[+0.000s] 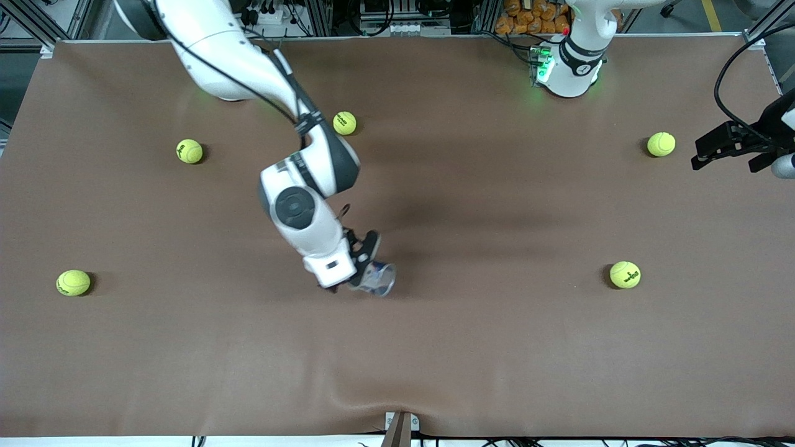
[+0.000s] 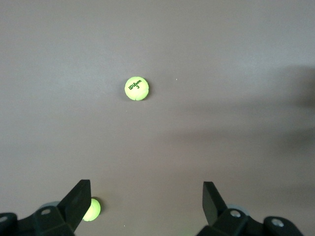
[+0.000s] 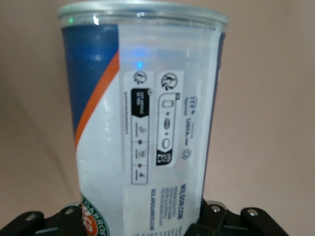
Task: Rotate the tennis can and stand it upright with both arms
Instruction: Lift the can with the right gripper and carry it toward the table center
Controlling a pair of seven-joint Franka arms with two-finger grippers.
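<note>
The tennis can point(image 1: 380, 279), clear plastic with a white-and-blue label, is in my right gripper point(image 1: 366, 268) over the middle of the table. In the front view it looks short, with one clear end turned up toward that camera. In the right wrist view the can point(image 3: 142, 113) fills the picture, and my right gripper point(image 3: 142, 219) is shut on its lower part, with black fingers on both sides. My left gripper point(image 1: 726, 161) is open and empty over the left arm's end of the table. It shows wide open in the left wrist view point(image 2: 145, 201).
Several yellow-green tennis balls lie scattered on the brown table point(image 1: 497, 347): one point(image 1: 345, 122) beside the right arm, one point(image 1: 661, 144) by the left gripper, one point(image 1: 625, 274) nearer the front camera. Two balls show in the left wrist view point(image 2: 137, 88) point(image 2: 92, 209).
</note>
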